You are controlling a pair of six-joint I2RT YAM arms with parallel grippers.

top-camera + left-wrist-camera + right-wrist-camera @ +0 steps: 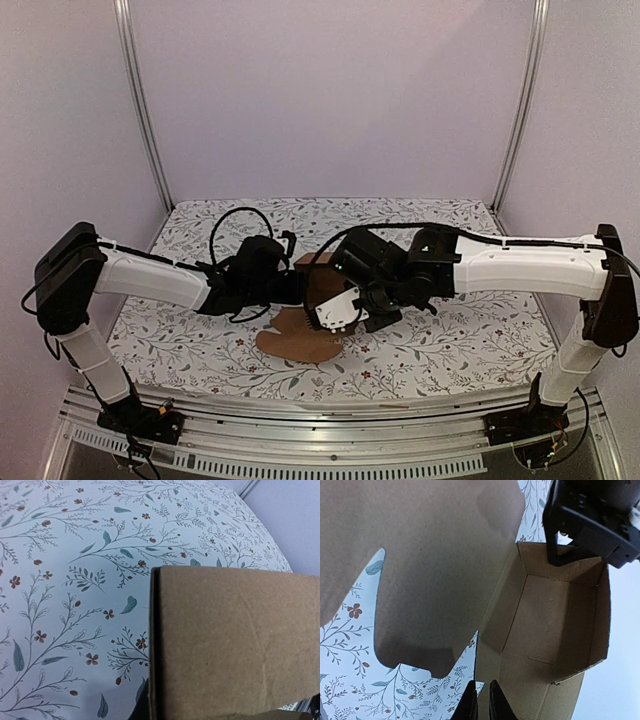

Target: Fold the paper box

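Note:
The paper box is plain brown cardboard, partly folded, held by my left gripper at the table's middle. Its rounded flaps hang above the cloth in front. In the right wrist view the box is an open tray with raised walls, and a large flap hangs in front of the camera. My right gripper is nearly shut, empty, by the near wall's edge. My left gripper holds the opposite wall; its black fingers straddle that wall. In the left wrist view a cardboard panel fills the right side and hides the fingers.
The table is covered by a white cloth with a floral print. Metal frame posts stand at the back corners before pale walls. A black cable loops above the left wrist.

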